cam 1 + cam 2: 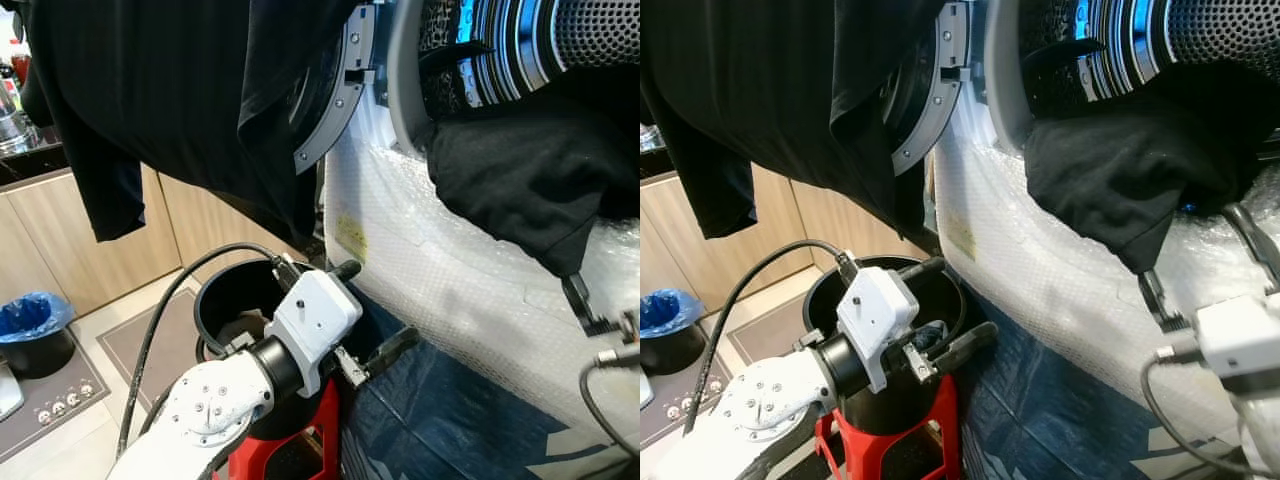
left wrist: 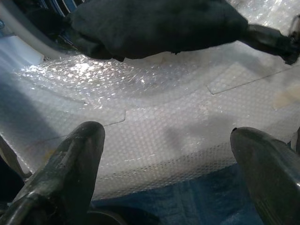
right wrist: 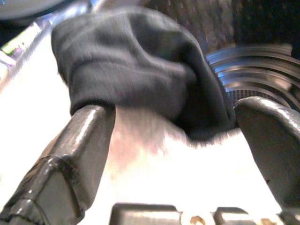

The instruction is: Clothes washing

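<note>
Far to the left of both grippers, a blue-lined bin sat on the floor by the wooden cabinets. Above the left gripper, a large black garment hung draped over the open washer door, its hem dropping to just above and left of the gripper. The left gripper was held low, over the rim of a black bucket standing on a red stool; a black cable looped back from its white wrist housing. Its two fingers were spread wide apart and held nothing; in the left wrist view they framed the bubble-wrapped front of the washing machine, which lay just ahead of the tips, apart from them. A dark blue cover lay below the wrap, under and right of that gripper. Up and to the right of the left gripper, well apart from it, a second black garment spilled out of the drum opening and sagged over the lower lip onto the wrap. The right gripper reached up from below this garment, fingers spread; in the right wrist view one finger sat just under the cloth's rolled edge, looking to touch it, the other beside the drum's ribbed rim, with the garment's bulk lying above and between them. The fingers were not closed on the cloth. That view was blurred.
</note>
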Available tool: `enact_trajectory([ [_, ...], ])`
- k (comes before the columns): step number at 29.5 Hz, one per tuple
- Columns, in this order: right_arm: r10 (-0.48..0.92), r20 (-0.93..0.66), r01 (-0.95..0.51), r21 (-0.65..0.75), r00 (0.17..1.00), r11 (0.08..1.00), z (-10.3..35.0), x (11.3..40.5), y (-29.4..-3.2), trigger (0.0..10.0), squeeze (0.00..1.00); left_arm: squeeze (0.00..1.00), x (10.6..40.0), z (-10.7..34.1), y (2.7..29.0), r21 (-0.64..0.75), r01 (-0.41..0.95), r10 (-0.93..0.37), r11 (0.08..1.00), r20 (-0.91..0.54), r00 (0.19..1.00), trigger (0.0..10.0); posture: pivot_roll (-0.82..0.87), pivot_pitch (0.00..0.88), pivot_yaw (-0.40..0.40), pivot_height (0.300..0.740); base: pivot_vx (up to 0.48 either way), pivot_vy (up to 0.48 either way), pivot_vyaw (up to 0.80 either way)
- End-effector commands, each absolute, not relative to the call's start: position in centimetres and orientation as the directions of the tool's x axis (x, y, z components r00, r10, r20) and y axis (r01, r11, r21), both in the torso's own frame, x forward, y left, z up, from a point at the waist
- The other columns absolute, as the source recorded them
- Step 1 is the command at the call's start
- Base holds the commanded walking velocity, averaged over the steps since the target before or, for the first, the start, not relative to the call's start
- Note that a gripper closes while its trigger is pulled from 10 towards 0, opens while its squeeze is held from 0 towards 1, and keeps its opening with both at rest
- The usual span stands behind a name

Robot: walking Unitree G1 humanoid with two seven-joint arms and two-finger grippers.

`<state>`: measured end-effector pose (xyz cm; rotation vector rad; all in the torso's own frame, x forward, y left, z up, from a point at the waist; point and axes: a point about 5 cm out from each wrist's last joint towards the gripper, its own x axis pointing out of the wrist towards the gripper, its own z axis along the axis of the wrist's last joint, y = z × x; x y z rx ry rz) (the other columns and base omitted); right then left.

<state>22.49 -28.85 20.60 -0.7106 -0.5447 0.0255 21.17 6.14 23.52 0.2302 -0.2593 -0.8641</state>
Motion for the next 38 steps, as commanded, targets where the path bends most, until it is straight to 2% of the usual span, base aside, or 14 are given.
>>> enact_trajectory([
  [1, 0.169, 0.484, 0.2, -0.619, 0.859, 0.759, 20.9, 22.2, -29.6, 10.0, 0.0, 0.0, 21.3, 23.8, 6.2, 0.31, 0.72, -0.779, 0.621, 0.14, 0.611, 10.0, -0.06, 0.009, -0.016, 0.74, 0.0, 0.0, 0.0],
  [9, 0.144, 0.452, 0.215, -0.651, 0.88, 0.728, 19.6, 21.3, -31.5, 10.0, 0.0, 0.0, 21.5, 23.9, 6.3, 0.315, 0.722, -0.782, 0.616, 0.14, 0.607, 10.0, -0.06, 0.004, -0.004, 0.74, 0.0, 0.0, 0.0],
  [12, 0.121, 0.428, 0.204, -0.636, 0.896, 0.744, 19.2, 20.7, -32.7, 10.0, 0.0, 0.0, 21.5, 23.9, 6.3, 0.319, 0.721, -0.783, 0.615, 0.14, 0.606, 10.0, -0.06, 0.004, -0.004, 0.74, 0.0, 0.0, 0.0],
  [16, 0.092, 0.383, 0.15, -0.556, 0.919, 0.817, 18.4, 20.0, -33.5, 10.0, 0.0, 0.0, 21.7, 23.9, 6.3, 0.326, 0.721, -0.785, 0.612, 0.141, 0.603, 10.0, -0.07, 0.0, 0.004, 0.74, 0.0, 0.0, 0.0],
  [17, 0.16, 0.332, 0.041, -0.524, 0.93, 0.851, 17.9, 19.6, -32.7, 10.0, 0.0, 0.0, 21.8, 23.9, 6.3, 0.326, 0.722, -0.786, 0.611, 0.141, 0.602, 10.0, -0.07, 0.0, 0.008, 0.74, 0.0, 0.0, 0.0],
  [21, 0.271, 0.323, -0.108, -0.442, 0.907, 0.89, 17.9, 19.2, -30.3, 10.0, 0.0, 0.0, 21.9, 24.0, 6.3, 0.335, 0.724, -0.791, 0.603, 0.139, 0.595, 10.0, -0.08, 0.0, 0.016, 0.74, 0.0, 0.0, 0.0],
  [22, 0.291, 0.335, -0.133, -0.422, 0.896, 0.897, 18.1, 19.3, -29.9, 9.9, 0.0, 0.0, 22.0, 24.0, 6.3, 0.336, 0.724, -0.792, 0.603, 0.14, 0.595, 10.0, -0.08, 0.0, 0.021, 0.74, 0.0, 0.0, 0.0],
  [23, 0.33, 0.371, -0.198, -0.351, 0.868, 0.915, 18.8, 19.3, -28.6, 9.1, 0.0, 0.0, 22.1, 24.0, 6.3, 0.337, 0.725, -0.793, 0.601, 0.141, 0.592, 10.0, -0.08, 0.0, 0.025, 0.74, 0.0, 0.0, 0.0],
  [24, 0.341, 0.386, -0.223, -0.319, 0.857, 0.921, 19.1, 19.3, -28.1, 9.1, 0.0, 0.0, 22.1, 24.0, 6.3, 0.337, 0.726, -0.794, 0.6, 0.142, 0.591, 10.0, -0.08, 0.0, 0.025, 0.74, 0.0, 0.0, 0.0],
  [25, 0.376, 0.414, -0.285, -0.264, 0.829, 0.921, 19.5, 19.2, -27.2, 8.7, 0.0, 0.0, 22.1, 24.0, 6.2, 0.338, 0.727, -0.796, 0.598, 0.142, 0.589, 10.0, -0.08, 0.0, 0.025, 0.74, 0.0, 0.0, 0.0],
  [28, 0.427, 0.419, -0.362, -0.23, 0.801, 0.904, 19.8, 19.1, -25.9, 8.8, 0.0, 0.0, 22.2, 24.0, 6.3, 0.339, 0.728, -0.797, 0.596, 0.141, 0.587, 10.0, -0.08, 0.0, 0.036, 0.74, 0.0, 0.0, 0.0],
  [29, 0.482, 0.408, -0.433, -0.211, 0.775, 0.876, 19.9, 18.9, -25.1, 8.5, 0.0, 0.0, 22.2, 24.0, 6.4, 0.341, 0.729, -0.799, 0.594, 0.141, 0.585, 10.0, -0.08, 0.0, 0.04, 0.74, 0.0, 0.0, 0.0],
  [30, 0.507, 0.392, -0.457, -0.218, 0.768, 0.862, 19.9, 18.7, -24.4, 9.6, 0.0, 0.0, 22.3, 24.0, 6.4, 0.345, 0.728, -0.8, 0.592, 0.139, 0.584, 10.0, -0.07, 0.0, 0.042, 0.74, 0.0, 0.0, 0.0],
  [38, 0.614, 0.361, -0.583, -0.202, 0.702, 0.787, 20.2, 18.5, -22.1, 10.0, 0.0, 0.0, 22.4, 24.0, 6.5, 0.349, 0.729, -0.802, 0.588, 0.134, 0.583, 10.0, -0.07, 0.0, 0.048, 0.74, 0.0, 0.0, 0.0],
])
